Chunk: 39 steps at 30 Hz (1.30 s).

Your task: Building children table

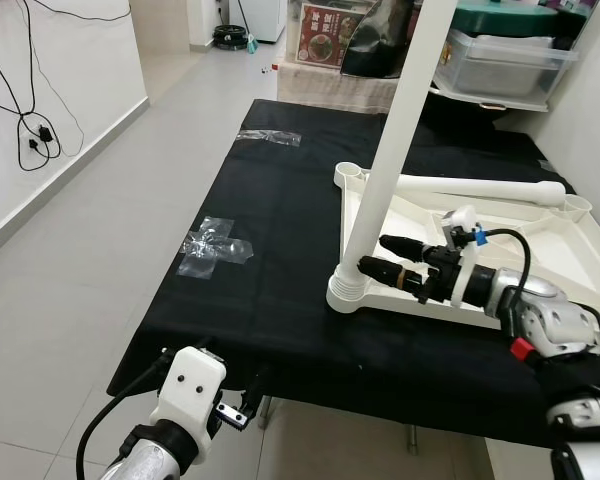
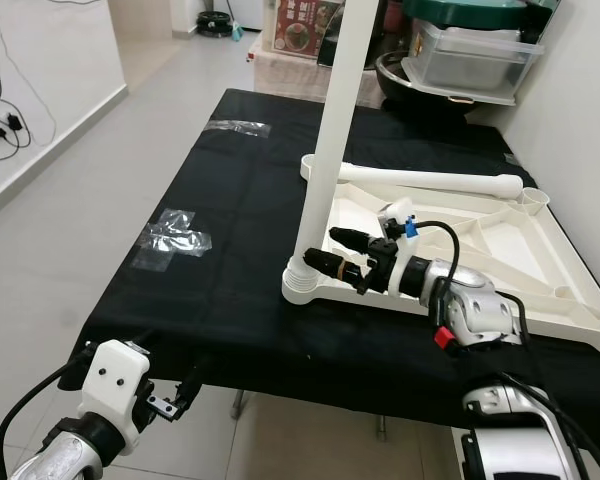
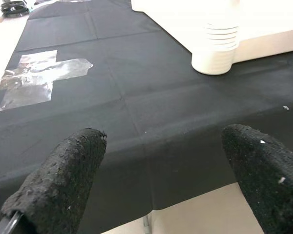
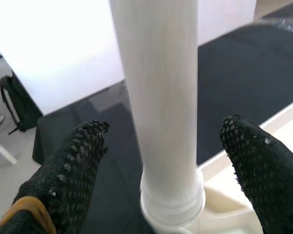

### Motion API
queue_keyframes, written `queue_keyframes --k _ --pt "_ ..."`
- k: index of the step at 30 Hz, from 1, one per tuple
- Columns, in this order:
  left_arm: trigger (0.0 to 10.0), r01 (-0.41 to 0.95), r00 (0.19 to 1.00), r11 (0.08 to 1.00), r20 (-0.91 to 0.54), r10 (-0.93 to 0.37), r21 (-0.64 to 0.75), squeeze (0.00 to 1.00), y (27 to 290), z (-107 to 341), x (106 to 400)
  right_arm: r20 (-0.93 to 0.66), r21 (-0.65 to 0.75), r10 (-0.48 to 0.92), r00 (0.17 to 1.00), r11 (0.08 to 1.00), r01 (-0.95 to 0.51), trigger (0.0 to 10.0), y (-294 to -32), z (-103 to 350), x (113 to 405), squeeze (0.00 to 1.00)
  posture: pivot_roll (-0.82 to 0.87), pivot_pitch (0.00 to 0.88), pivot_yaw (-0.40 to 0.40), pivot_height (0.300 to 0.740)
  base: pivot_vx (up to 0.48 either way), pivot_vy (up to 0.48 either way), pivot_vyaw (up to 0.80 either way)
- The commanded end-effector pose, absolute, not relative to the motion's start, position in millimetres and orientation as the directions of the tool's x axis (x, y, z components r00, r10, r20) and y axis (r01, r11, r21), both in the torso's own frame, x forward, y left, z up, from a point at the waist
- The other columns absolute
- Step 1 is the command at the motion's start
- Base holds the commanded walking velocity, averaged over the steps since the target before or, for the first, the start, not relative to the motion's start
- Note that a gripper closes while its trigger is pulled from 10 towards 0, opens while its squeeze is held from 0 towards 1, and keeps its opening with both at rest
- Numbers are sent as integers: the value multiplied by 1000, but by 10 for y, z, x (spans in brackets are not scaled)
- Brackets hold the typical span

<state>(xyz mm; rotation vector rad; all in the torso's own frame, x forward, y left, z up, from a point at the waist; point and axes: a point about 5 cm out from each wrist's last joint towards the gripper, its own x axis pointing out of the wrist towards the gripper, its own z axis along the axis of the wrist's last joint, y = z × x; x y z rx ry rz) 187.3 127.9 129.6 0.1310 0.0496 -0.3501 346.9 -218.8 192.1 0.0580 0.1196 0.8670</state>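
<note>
right gripper (image 1: 375, 255) spread wide around upright white table leg (image 1: 395, 135) on upturned tabletop (image 1: 540, 250); left gripper (image 3: 161, 175) wide at counter (image 1: 270, 220) edge

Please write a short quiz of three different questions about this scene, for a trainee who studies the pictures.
1. True or false: the tall white plastic table leg stands upright in a corner socket of the upside-down white plastic tabletop.
2. Multiple choice: where does the second white table leg lie? A) on the floor B) flat across the tabletop C) in the left end effector
3. Fill in: the right end effector is ____, one finger on each side of the upright leg.

Key: 1 true; 2 B; 3 open.
</note>
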Motion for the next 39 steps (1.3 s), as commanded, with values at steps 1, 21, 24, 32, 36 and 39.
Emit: queue_keyframes --k 1,21,24,32,36,39 --pt "10000 354 935 929 -74 -348 109 0 1258 1301 1858 -62 89 753 656 658 -747 10000 -2207 1954 3491 0 138 101 -115 740 0 0 0" --pt "10000 357 934 928 -69 -351 106 0 1247 1308 1862 31 55 792 610 608 -792 10000 -1918 2143 3701 0 141 104 -120 740 0 0 0" --pt "10000 358 933 928 -69 -352 107 0 1244 1312 1860 43 52 794 606 604 -795 10000 -1865 2168 3733 0 141 108 -123 740 0 0 0" --pt "10000 358 933 928 -70 -352 106 0 1238 1312 1853 72 51 799 597 595 -802 10000 -1755 2230 3805 0 141 107 -127 740 0 0 0" --pt "10000 359 933 927 -71 -353 106 0 1232 1310 1847 82 49 796 600 598 -800 10000 -1739 2250 3822 0 142 107 -129 740 0 0 0" --pt "10000 360 933 927 -71 -354 106 0 1229 1306 1844 85 47 793 604 602 -797 10000 -1734 2249 3831 0 141 103 -130 740 0 0 0"
